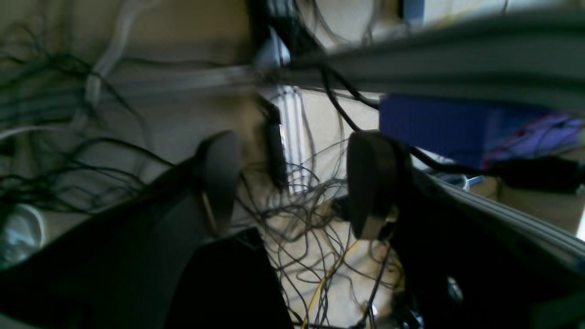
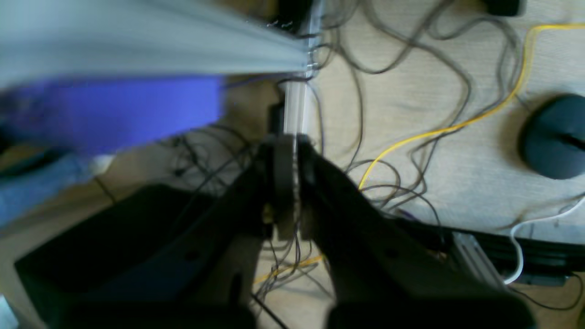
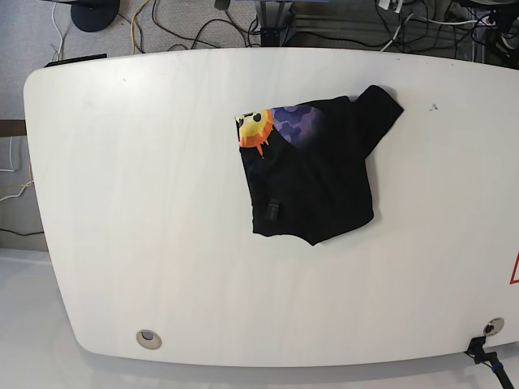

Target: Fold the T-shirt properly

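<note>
Worktop point(image 3: 122, 203) fills the base view, white and rounded at the corners, with a small round fitting point(image 3: 147, 338) near its front edge on that view's left and another point(image 3: 493, 326) near the front on the right. Neither arm shows in this view. Past the middle of the surface, toward the far edge and a little to the view's right, lies the T-shirt point(image 3: 312, 174), folded into a compact, uneven black bundle. One sleeve or corner sticks out at its far right, and a strip of the print is turned up along its far edge: an orange-yellow sun point(image 3: 255, 128) at the left end, purple-blue pattern beside it. The bundle sits well clear of every edge of the worktop. Beyond the far edge, cables point(image 3: 186, 28) trail over the floor.

The wrist cameras are blurred and look down at the floor rather than at the cloth. In the left wrist view, the left gripper point(image 1: 292, 183) has its jaws spread apart with nothing between them; tangled dark cables and a yellow wire point(image 1: 320, 283) show through the gap, with a blue block point(image 1: 434, 123) farther off. In the right wrist view, the right gripper point(image 2: 289, 178) has its jaws clenched together and empty, over pale flooring crossed by a yellow cable point(image 2: 457, 123), beside a dark round base point(image 2: 555, 137).
</note>
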`<state>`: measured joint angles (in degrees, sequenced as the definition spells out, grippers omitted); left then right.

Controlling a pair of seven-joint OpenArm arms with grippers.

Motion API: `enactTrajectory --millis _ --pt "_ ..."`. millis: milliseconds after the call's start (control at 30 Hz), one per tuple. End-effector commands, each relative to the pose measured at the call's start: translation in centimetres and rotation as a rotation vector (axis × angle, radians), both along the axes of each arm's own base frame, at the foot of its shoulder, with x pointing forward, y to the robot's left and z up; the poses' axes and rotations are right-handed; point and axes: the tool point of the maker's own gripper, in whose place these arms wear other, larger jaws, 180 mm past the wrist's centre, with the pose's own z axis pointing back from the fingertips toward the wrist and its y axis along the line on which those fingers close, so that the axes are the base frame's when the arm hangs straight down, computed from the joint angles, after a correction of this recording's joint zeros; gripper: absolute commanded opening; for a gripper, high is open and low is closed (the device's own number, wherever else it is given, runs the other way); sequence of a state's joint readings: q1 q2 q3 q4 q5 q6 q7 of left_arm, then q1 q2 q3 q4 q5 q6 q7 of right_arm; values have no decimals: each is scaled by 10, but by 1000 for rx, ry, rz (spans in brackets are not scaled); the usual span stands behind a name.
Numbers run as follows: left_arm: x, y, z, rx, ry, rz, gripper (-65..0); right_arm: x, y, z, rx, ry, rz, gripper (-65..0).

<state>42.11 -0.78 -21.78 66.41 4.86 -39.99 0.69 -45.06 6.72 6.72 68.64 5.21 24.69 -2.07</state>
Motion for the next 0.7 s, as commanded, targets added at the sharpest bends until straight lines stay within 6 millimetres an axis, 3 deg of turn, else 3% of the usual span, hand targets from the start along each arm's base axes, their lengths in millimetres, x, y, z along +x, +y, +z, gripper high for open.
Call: enactTrajectory --millis 0,67,200,300,367,533,667 --pt "-5 1 -11 -7 24 11 -315 -5 -1 -14 14 35 -15 -642" --pt "4 -3 -22 -14 36 0 -315 -3 -3 -28 13 64 -28 -642" --pt "-6 -15 -46 -30 122 -50 -315 2 -4 -51 17 116 -56 -642" --pt "-2 -27 -62 -57 171 -70 -315 9 -5 -62 15 140 -56 -642" --pt "-13 -26 -78 -21 239 -46 -315 10 -2 -71 -2 164 -11 -642" --pt "-18 -20 -103 53 361 -39 -315 11 1 -92 -77 236 -6 -642" --pt "-8 -16 -115 132 410 6 -315 7 -1 -101 -107 294 -26 -642"
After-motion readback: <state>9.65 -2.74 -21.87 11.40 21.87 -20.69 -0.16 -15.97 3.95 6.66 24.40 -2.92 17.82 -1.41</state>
